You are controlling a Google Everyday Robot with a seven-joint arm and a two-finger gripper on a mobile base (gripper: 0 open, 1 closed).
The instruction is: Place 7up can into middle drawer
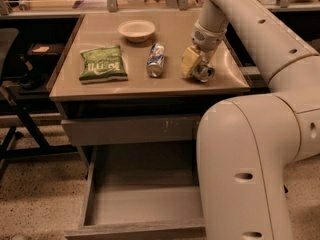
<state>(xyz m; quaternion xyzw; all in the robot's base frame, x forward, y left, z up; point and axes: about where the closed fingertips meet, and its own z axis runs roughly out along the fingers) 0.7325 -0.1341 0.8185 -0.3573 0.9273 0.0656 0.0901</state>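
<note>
The 7up can (203, 73) lies at the right side of the counter top (105, 89), silver end toward the camera, its green side mostly hidden by the gripper. My gripper (196, 65) reaches down from above and is closing on the can, with a yellow finger pad (188, 60) on the can's left side. The can is at or just above the counter surface. The middle drawer (107, 164) stands pulled open below the counter, with a bare grey floor.
A blue, white and silver can (156, 60) lies left of the gripper. A green chip bag (102, 63) and a white bowl (136, 30) are also on the counter. A shut drawer front (130, 130) sits above the open drawer. My arm (245, 174) covers the drawer's right side.
</note>
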